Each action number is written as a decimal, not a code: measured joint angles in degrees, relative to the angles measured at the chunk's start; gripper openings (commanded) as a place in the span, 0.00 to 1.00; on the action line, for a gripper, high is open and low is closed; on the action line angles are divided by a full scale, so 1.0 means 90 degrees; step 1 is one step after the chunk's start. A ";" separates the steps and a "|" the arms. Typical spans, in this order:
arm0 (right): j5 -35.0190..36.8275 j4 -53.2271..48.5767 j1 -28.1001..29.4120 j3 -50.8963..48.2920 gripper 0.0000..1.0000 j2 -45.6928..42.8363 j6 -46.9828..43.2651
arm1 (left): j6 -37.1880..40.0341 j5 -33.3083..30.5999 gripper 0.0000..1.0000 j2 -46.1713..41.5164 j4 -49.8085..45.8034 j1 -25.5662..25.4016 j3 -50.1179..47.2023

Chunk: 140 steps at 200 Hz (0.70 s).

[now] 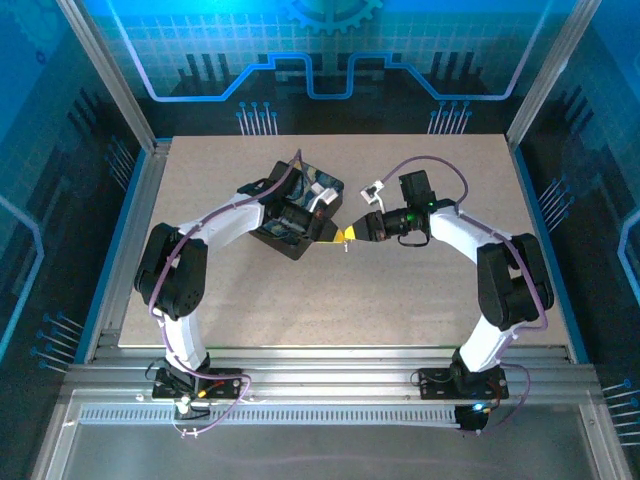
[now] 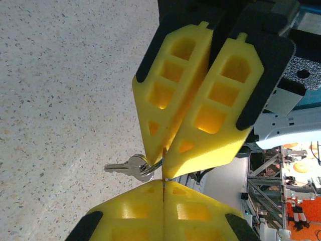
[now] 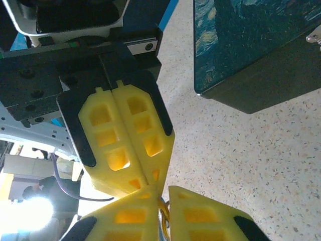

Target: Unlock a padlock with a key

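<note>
beside the starry-print box (image 3: 241, 45), the left gripper (image 2: 164, 188) — clamped shut — faced the right gripper (image 2: 162, 159) tip to tip, the former pinched on the key ring (image 2: 149, 169), key (image 2: 128, 166) dangling.

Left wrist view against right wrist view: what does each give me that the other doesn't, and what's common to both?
Left wrist: a small silver key hangs on a thin ring at the shut tips of the left gripper. Right wrist: a corner of the dark box with a swirly blue-and-yellow print, apart from the grippers. Both: the yellow-fingered left gripper, shut, and right gripper, slightly open, tip to tip over the speckled tabletop.
</note>
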 measured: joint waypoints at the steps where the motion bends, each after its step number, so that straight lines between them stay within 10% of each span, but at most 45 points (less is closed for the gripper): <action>1: -0.0002 0.0002 0.0000 0.0000 0.09 0.0000 0.0002 | 0.0000 0.0005 0.01 0.0000 0.0000 0.0002 0.0000; 30: -0.0126 0.0180 -0.0012 -0.0005 0.01 0.0000 0.0085 | -0.0002 0.0199 0.02 0.0000 0.0015 0.0092 0.0000; 75: -0.0311 0.0724 -0.0012 -0.0338 0.00 -0.0044 0.0503 | -0.0272 0.0238 0.41 -0.0007 0.0539 0.0316 -0.0204; 140: 0.0151 0.3276 -0.0243 -0.1498 0.00 -0.0095 0.3014 | -0.1331 0.0063 0.44 -0.0155 0.1962 0.0653 -0.0988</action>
